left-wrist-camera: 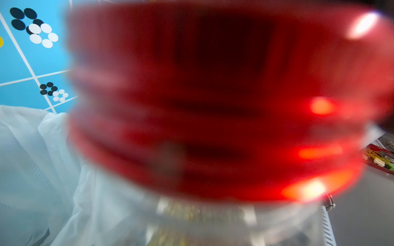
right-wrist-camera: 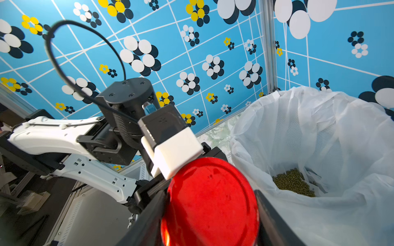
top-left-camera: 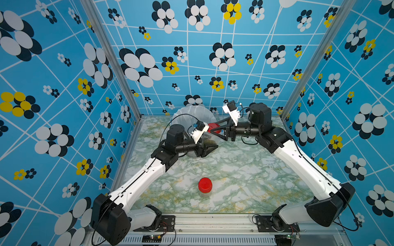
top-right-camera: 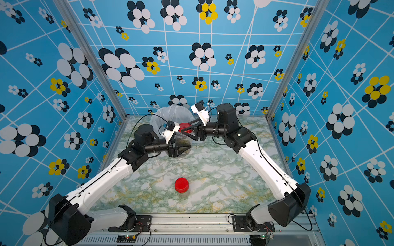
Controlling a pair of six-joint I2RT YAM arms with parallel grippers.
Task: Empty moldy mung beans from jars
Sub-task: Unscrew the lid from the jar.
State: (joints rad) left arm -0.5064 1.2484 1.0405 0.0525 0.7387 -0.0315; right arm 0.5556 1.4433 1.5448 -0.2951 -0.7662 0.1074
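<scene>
the large round bin (right-wrist-camera: 351, 149), lined with a white plastic bag, stands just beside the right gripper (right-wrist-camera: 210, 217). a small heap of olive-green mung beans (right-wrist-camera: 292, 184) lies on its bottom, so a part of the emptying seems to be done. a small clear jar (top-right-camera: 185, 142) with beans inside is between the two grippers. its round red screw lid (right-wrist-camera: 211, 191) appears to be on it, so this jar is probably at the opening step. a second clear jar (top-left-camera: 205, 187) with a red lid stands closed on the marbled green table (top-left-camera: 245, 181), well apart from both grippers, toward the arm bases. both arms reach forward and bend inward to meet. the left gripper (top-left-camera: 213, 148) appears to be pressed around the jar's body. the right gripper pinches the lid from two sides.
</scene>
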